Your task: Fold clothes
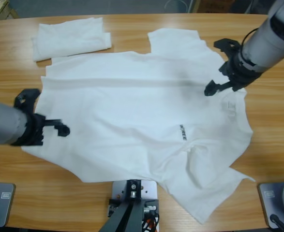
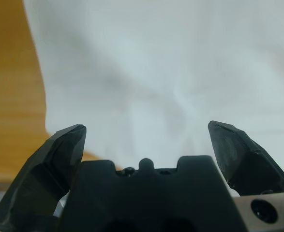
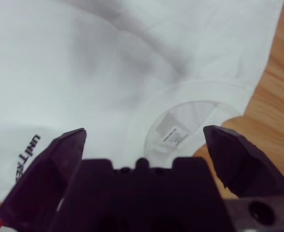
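White T-shirt (image 1: pixel 142 116) flat on wooden table (image 1: pixel 132 29), folded garment (image 1: pixel 70 37) beside, left hand (image 2: pixel 146 133) and right hand (image 3: pixel 144 137) both released

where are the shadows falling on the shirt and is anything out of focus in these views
High view: a soft grey shadow band runs across the T-shirt toward the right end effector. Right wrist view: the same kind of shadow smears diagonally above the collar, the neck label is blurred and unreadable. Left wrist view: faint shadows on the cloth, the left end effector close to the lens and soft.
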You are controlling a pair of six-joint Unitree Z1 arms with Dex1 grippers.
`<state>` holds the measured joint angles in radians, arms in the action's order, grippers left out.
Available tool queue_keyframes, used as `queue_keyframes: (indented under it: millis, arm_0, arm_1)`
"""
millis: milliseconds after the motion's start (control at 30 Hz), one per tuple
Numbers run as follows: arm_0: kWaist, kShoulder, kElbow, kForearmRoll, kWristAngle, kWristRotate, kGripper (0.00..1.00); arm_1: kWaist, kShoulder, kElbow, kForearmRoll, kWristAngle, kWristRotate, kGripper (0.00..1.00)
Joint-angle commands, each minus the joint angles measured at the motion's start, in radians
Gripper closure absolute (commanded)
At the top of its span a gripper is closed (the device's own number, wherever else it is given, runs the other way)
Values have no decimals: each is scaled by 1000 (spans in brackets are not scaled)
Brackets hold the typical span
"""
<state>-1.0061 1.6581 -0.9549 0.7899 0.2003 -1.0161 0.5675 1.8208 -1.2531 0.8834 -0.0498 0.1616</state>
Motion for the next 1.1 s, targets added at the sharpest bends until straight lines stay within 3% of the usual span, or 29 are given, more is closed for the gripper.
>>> queue_keyframes:
  millis: [33, 433, 733, 900, 1100]
  arm_0:
    - [93, 156, -47, -11, -11, 230, 0]
    - [223, 374, -147, -2, -44, 320, 0]
    - [235, 414, -203, 20, -41, 394, 0]
    - [315, 413, -225, 63, -22, 469, 0]
    - [383, 443, -322, 65, 13, 546, 0]
  arm_1:
    - [2, 113, -3, -46, 39, 3, 0]
    - [-47, 238, -63, -40, 33, -2, 0]
    - [-103, 361, -171, -39, 18, -2, 0]
    - [-176, 415, -259, -14, 23, -10, 0]
    - [-182, 481, -375, 42, 22, -10, 0]
